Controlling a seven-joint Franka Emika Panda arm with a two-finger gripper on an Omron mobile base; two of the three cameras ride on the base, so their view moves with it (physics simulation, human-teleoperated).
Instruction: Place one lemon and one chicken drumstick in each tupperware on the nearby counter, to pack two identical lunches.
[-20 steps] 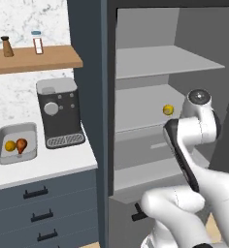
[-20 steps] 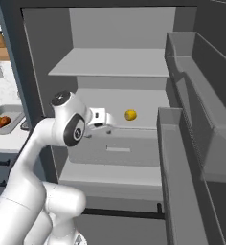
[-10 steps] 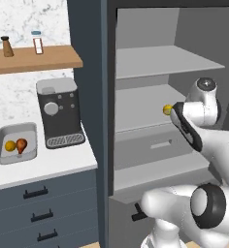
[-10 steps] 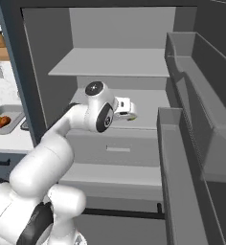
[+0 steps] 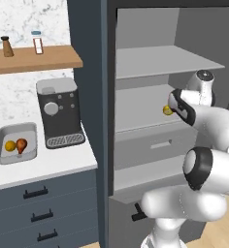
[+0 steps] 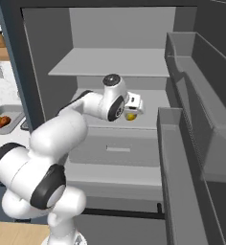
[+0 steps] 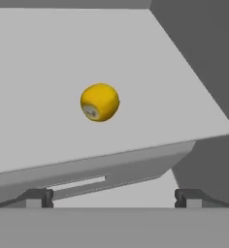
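Hand view puts us facing the fridge shelf (image 7: 150, 72), where one lemon (image 7: 100, 101) sits ahead of our gripper (image 7: 114, 197), between the wide-spread, empty jaws; it looks apart from them, probably lined up for a straight reach and grasp.

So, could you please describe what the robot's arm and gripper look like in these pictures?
The arm is made of smooth, rounded glossy white segments with dark grey to black rings and caps at the joints. The gripper is a small white block; its two fingertips are small, dark and blocky. No cables are visible.
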